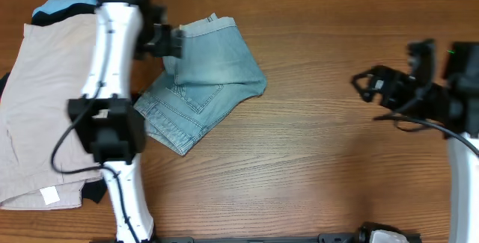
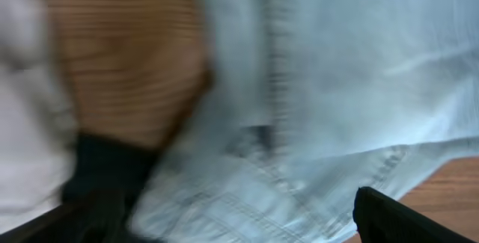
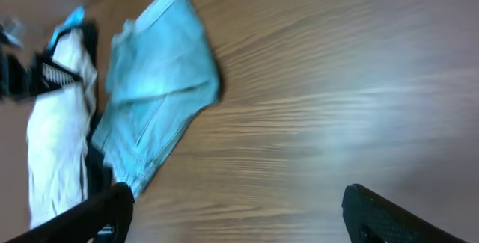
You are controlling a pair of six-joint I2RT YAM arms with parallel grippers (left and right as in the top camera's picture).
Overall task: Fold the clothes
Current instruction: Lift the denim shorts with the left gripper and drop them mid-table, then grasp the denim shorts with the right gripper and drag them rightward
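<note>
The denim shorts (image 1: 209, 71) lie left of centre on the wooden surface (image 1: 314, 161), bunched and partly doubled over. One hemmed leg points toward the front edge and a stitched pocket seam faces up. Their left edge is partly hidden under the left arm (image 1: 112, 48), which runs just left of them from front to back. The left jaws hang above that upper left corner of the denim. In the left wrist view everything is smeared by blur. Pale denim (image 2: 359, 63) fills most of the frame, and the two dark fingers (image 2: 389, 217) sit far apart in the bottom corners with nothing visibly clamped between them. A dark patch low on the left cannot be made out.

Just left of the shorts, and partly covered by the same arm, a larger pair of beige shorts (image 1: 45, 108) spreads out, with a white tag (image 1: 50, 195) near its lower hem. A black garment (image 1: 93, 191) peeks from beneath it, and a bit of light blue cloth (image 1: 63, 4) shows at the far corner.

Well apart on the right, the right arm (image 1: 464, 161) holds its jaws over bare wood. They are spread wide and grip nothing.
</note>
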